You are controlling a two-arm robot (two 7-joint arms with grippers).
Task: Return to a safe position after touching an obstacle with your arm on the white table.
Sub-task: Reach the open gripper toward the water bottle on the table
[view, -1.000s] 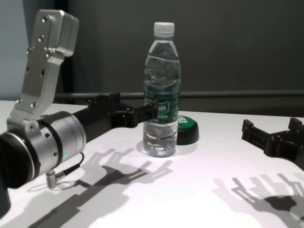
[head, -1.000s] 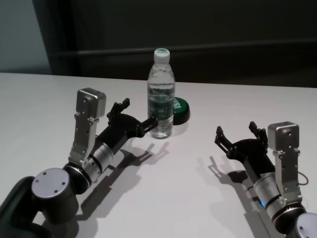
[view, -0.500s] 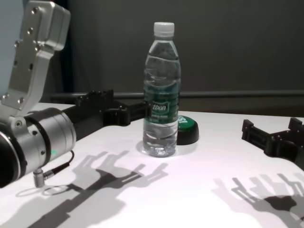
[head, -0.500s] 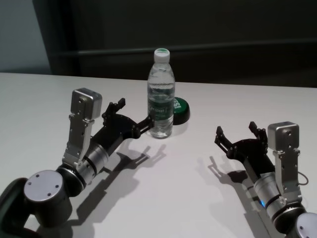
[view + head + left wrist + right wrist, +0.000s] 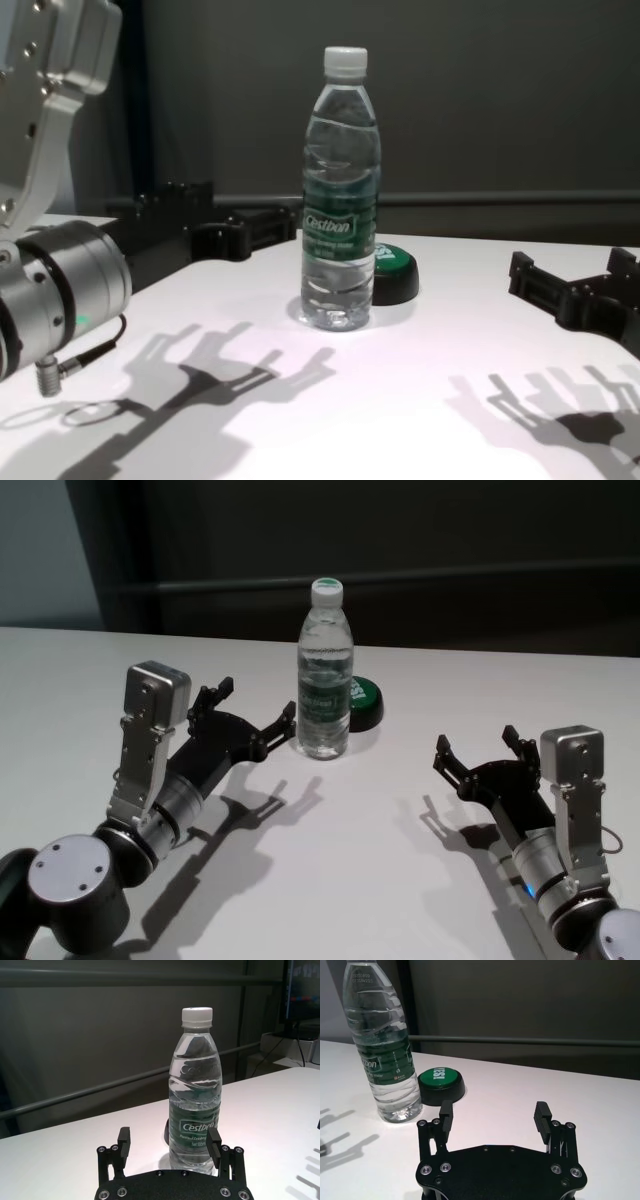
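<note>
Two grippers, one bottle, one puck on show. On the left, the left gripper [image 5: 252, 714] hovers over the white table [image 5: 340, 850], fingers spread wide and holding nothing, its nearer fingertip just beside the bottle with a clear gap between them. Next along, the single water bottle [image 5: 325, 674] stands upright at the middle of the table toward its far edge, white cap on, water inside, and a dark green band reading "Cestbon", with "Purified Drinking" and "Net 555ml" just legible beneath in the left wrist view. Tucked right behind it on its right sits one low black puck [image 5: 362, 702] with a green top carrying white lettering I can't quite make out. Over to the right, the right gripper [image 5: 482, 753] sits well apart from both, fingers wide apart, empty. The tabletop is smooth, plain white, catching hard shadows of both arms. Behind it, a dark wall with a horizontal rail [image 5: 450, 577].
</note>
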